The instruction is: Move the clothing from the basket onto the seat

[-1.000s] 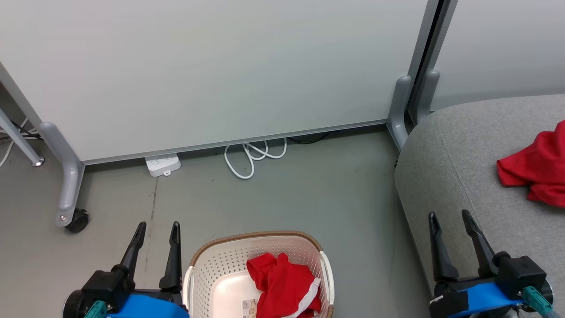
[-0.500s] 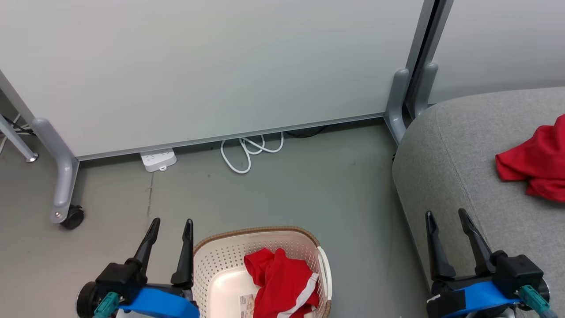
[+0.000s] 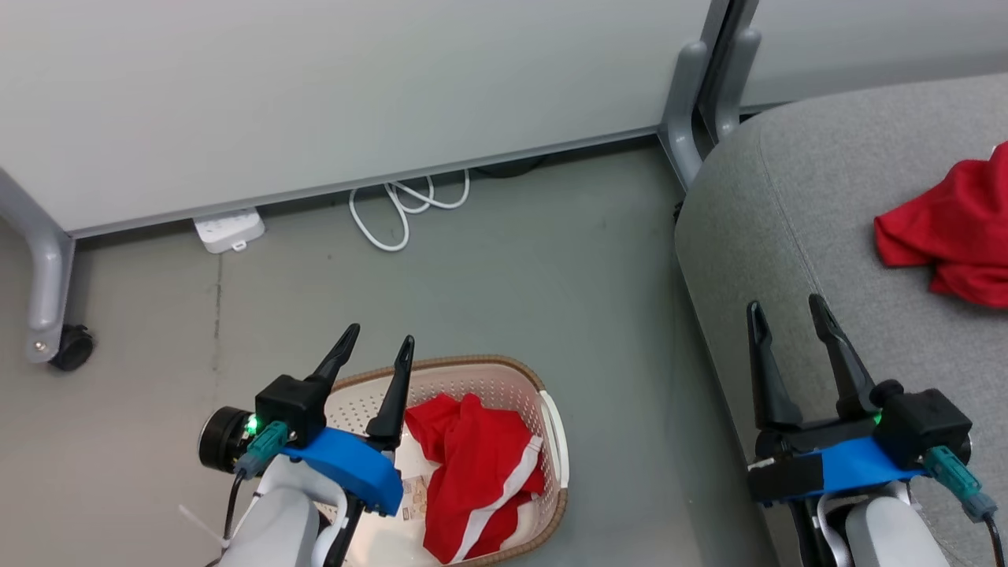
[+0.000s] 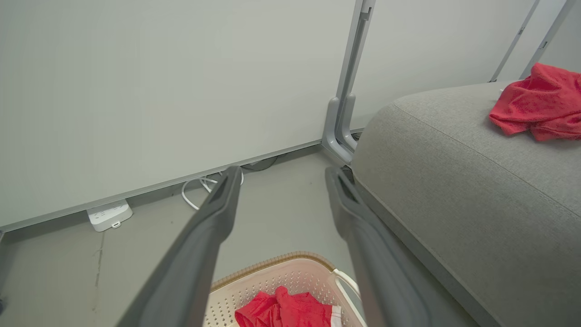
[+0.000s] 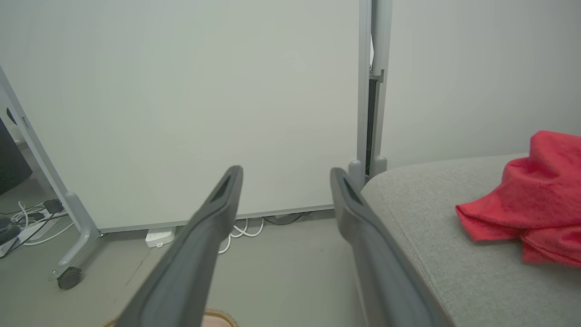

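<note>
Grey floor (image 3: pixel 512 276) | clothing (image 3: pixel 472 457) heaped in basket (image 3: pixel 504 364), just right of left tool (image 3: pixel 381 334), the nearer arm | left and right tool (image 3: pixel 784 302) both spread wide, empty

At the lower left of the frame, the left pincer (image 3: pixel 382 333) is showing two long black fingers (image 3: pixel 394 394) on a black block (image 3: pixel 295 398) with a green light (image 3: pixel 252 425) glowing, a blue wrist band (image 3: pixel 346 465), a teal cable plug (image 3: pixel 264 445) and a pale grey forearm (image 3: pixel 272 528). The right pincer (image 3: pixel 784 302), lower right, is wearing matching parts.
</note>
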Controlling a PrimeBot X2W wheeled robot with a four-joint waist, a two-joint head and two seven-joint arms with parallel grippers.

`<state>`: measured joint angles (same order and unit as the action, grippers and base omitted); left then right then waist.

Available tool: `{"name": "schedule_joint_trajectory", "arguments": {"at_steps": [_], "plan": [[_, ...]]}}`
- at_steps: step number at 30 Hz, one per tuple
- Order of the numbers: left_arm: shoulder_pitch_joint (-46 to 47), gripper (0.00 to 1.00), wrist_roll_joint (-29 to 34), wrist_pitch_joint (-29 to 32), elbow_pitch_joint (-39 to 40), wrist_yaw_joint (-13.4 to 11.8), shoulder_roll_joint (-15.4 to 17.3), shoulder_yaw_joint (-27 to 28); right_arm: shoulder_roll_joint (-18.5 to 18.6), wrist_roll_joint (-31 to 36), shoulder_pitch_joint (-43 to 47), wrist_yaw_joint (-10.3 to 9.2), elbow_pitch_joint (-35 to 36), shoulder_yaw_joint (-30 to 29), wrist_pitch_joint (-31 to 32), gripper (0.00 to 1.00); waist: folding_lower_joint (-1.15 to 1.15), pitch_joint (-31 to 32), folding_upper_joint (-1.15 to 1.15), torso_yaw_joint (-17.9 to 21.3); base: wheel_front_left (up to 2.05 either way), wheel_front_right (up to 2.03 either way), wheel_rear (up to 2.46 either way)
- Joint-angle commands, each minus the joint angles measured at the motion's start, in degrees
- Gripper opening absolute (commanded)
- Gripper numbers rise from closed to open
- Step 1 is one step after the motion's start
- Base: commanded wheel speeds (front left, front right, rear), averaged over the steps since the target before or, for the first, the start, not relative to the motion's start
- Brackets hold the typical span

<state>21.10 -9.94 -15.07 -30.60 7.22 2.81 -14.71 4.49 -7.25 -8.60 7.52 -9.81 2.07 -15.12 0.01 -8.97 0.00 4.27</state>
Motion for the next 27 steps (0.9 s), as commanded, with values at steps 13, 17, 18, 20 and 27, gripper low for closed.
{"name": "schedule_joint_trajectory", "arguments": {"at_steps": [13,17,18,20,27], "plan": [[14.4,1.00,-2.2,-0.1,-15.9,0.3,2.5,-10.0,-0.8,-0.1,-10.2,-0.06,2.8,1.0,0.0,1.00,-0.01,-16.3,0.00,5.9,0.00,0.00,0.00],[18.3,1.00,-3.3,-0.1,-20.5,0.2,3.3,-13.2,-0.9,0.1,-12.6,-0.06,3.7,1.1,0.0,1.00,-0.01,-20.7,0.00,6.4,0.00,0.00,0.00],[19.3,1.00,-3.6,-0.1,-21.5,0.2,3.5,-14.0,-0.9,0.1,-13.3,-0.06,3.9,1.1,0.0,1.00,-0.01,-21.8,0.00,6.5,0.00,0.00,0.00],[21.0,1.00,-3.9,-0.2,-23.6,0.2,3.6,-15.7,-1.0,0.1,-14.4,-0.06,4.2,1.1,0.0,1.00,-0.01,-23.9,0.00,6.6,0.00,0.00,0.00],[25.9,1.00,-6.0,-0.1,-30.8,0.2,4.2,-21.0,-1.1,0.4,-18.3,-0.06,5.0,1.7,0.0,1.00,-0.01,-29.8,0.00,6.6,0.00,0.00,0.00]]}}
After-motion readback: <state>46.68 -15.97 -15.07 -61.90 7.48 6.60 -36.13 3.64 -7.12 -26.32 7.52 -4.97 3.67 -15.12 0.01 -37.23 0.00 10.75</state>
